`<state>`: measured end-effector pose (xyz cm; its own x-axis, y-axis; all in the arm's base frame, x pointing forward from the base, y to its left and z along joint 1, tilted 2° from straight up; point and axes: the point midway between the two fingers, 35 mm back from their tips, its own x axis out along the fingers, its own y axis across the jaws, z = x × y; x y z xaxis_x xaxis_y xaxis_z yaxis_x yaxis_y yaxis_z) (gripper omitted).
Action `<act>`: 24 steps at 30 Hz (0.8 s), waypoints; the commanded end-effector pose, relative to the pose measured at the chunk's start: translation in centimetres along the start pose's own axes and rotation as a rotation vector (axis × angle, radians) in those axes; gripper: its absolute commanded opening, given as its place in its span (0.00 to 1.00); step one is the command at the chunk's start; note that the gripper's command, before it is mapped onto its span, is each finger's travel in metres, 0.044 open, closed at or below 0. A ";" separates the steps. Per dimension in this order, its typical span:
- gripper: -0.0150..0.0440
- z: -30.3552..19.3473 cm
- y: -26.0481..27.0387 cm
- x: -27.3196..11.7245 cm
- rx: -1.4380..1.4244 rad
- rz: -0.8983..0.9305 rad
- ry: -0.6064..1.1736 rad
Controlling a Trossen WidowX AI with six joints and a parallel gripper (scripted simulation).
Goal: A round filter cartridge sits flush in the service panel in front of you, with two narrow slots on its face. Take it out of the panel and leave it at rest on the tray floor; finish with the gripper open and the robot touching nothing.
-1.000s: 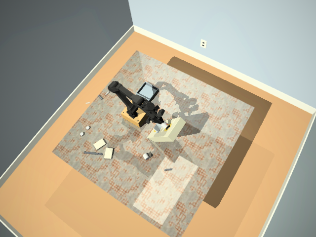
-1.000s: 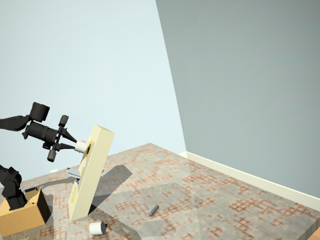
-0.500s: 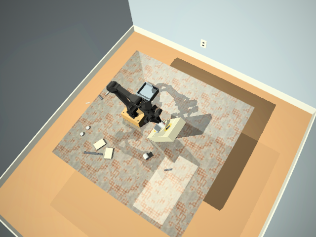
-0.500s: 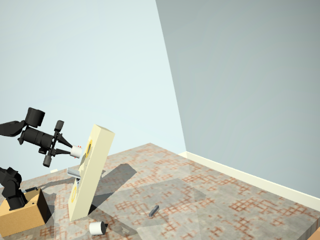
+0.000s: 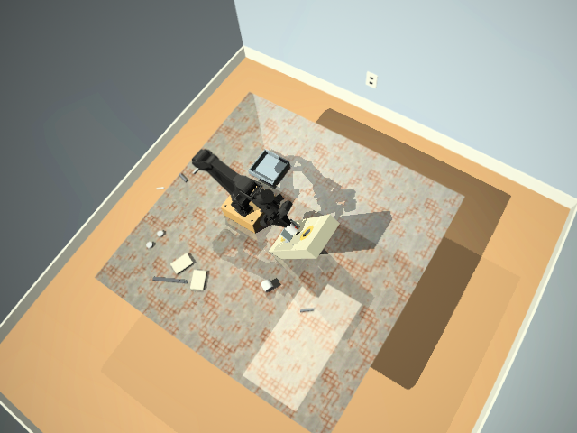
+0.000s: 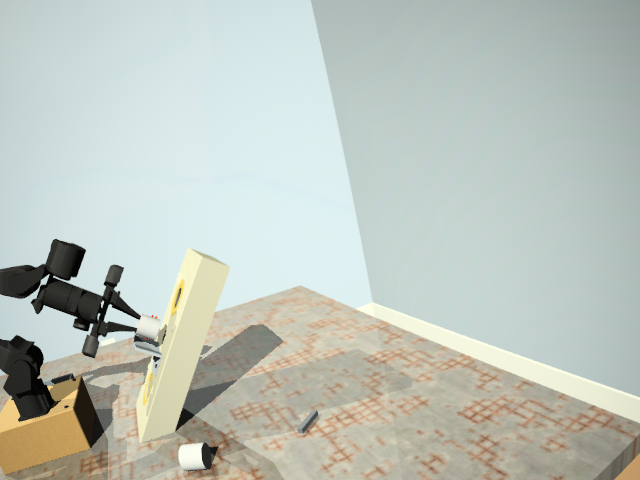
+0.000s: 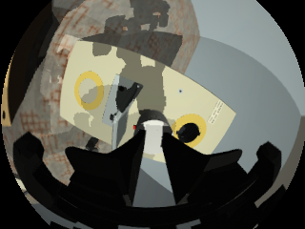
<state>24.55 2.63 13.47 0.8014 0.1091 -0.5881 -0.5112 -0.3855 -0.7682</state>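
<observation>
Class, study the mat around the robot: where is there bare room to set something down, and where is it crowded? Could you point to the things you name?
Bare mat lies between the small gray bar (image 5: 306,309) (image 6: 308,422) and the mat's right edge. It is crowded where the gripper (image 5: 292,227) (image 6: 138,322) (image 7: 153,131) holds the white cartridge (image 5: 292,228) (image 6: 148,327) (image 7: 153,138) by the panel (image 5: 309,244) (image 6: 187,341) (image 7: 162,81).

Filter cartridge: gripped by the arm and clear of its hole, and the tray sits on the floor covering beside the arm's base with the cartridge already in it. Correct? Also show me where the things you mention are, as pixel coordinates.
Not the last part: the cartridge (image 6: 148,327) (image 7: 153,135) is in the gripper (image 6: 138,322) (image 7: 153,135), in front of the panel (image 6: 180,346) (image 7: 191,97), not in the tray (image 5: 256,175). The exterior view shows it. The rest stands.
</observation>
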 end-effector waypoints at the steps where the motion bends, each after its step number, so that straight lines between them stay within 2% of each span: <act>1: 0.39 -0.1 -0.3 0.0 0.000 -0.003 0.001; 2: 0.43 -0.1 -0.3 0.0 0.000 -0.003 0.001; 17: 0.43 0.0 0.0 0.0 0.006 -0.015 0.007; 24: 0.43 -2.3 -6.5 -0.9 0.006 -0.018 0.008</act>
<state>26.31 2.77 16.78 0.8081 0.1097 -0.5787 -0.5023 -0.3849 -0.7744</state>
